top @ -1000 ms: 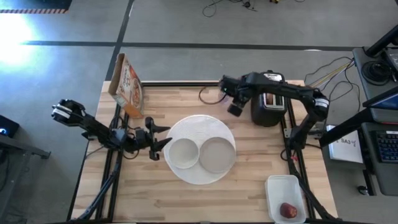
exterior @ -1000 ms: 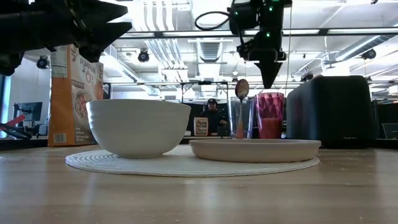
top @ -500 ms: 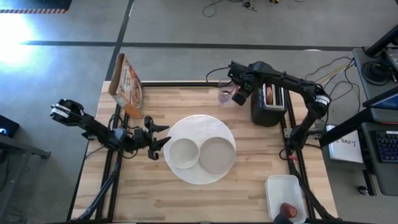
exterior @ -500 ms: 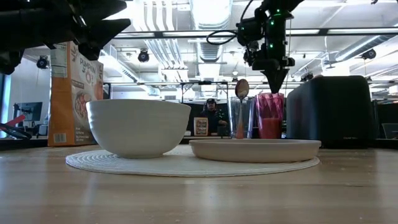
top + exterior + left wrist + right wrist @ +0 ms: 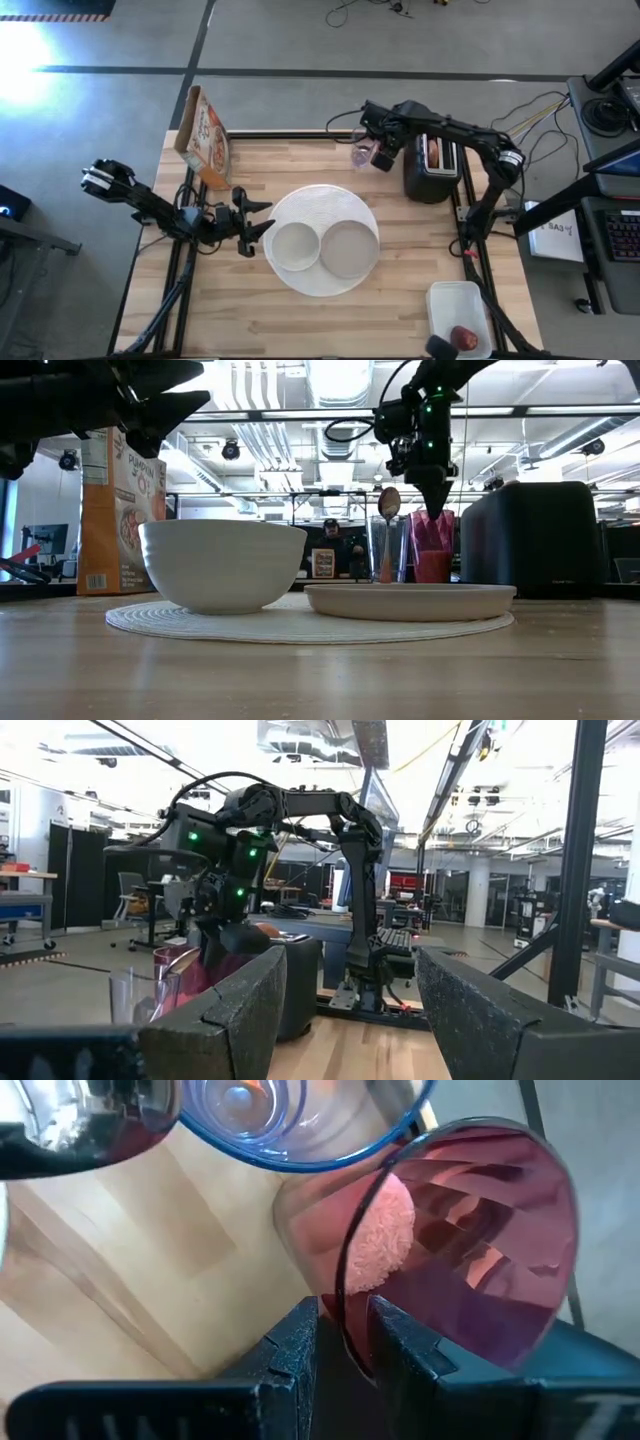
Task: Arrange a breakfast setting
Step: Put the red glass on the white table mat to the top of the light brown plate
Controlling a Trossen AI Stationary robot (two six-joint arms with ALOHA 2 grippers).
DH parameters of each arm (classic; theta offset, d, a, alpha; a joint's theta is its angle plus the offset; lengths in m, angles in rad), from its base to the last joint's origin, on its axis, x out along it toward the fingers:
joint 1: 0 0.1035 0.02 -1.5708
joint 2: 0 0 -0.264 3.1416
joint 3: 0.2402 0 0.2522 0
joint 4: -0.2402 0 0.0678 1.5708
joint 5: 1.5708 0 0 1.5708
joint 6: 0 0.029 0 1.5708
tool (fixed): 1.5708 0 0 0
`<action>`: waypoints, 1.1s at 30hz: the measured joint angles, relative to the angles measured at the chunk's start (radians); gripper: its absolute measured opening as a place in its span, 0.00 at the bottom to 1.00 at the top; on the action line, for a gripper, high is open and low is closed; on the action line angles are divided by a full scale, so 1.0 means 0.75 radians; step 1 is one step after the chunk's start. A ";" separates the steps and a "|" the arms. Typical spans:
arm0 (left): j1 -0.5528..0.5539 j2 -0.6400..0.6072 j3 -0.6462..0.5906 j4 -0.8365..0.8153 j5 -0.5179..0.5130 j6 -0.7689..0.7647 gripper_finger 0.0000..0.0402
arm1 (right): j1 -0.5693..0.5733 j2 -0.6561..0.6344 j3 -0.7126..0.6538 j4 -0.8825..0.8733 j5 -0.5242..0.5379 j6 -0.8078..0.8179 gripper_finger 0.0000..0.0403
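The pink tumbler [image 5: 360, 156] stands upright on the table at the far side, next to a clear glass [image 5: 383, 550] holding the orange-handled spoon [image 5: 389, 505]. My right gripper [image 5: 345, 1350] points down at the tumbler, its narrowly open fingers on either side of the rim. A large white plate [image 5: 322, 210] at the centre carries a white bowl [image 5: 295, 247] and a grey plate [image 5: 347, 248]. The bagel half [image 5: 433, 153] sticks up out of the toaster. The red apple [image 5: 463, 337] lies in a white tub. My left gripper [image 5: 268, 218] waits open, just left of the large plate. My right gripper comes from above, slanting down, one finger [image 5: 295, 1345] outside the pink tumbler's wall and the other [image 5: 405, 1355] inside its mouth, the near rim [image 5: 343, 1315] between them. Whether the fingers touch the rim I cannot tell. The tumbler stands upright on the table.
A black toaster [image 5: 430, 180] stands just right of the tumbler. A cereal box [image 5: 205, 135] stands at the far left corner. The white tub [image 5: 458, 300] sits at the near right corner. Bare wood lies in front of the large plate.
My right gripper has swung toward the table's far edge, and has sunk until its fingertips reach the pink tumbler's rim. The tumbler has stayed in place.
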 joint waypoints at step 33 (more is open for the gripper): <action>0.000 -0.001 0.000 -0.003 -0.001 -0.002 0.52 | -0.009 0.055 0.000 -0.123 -0.113 -0.025 0.02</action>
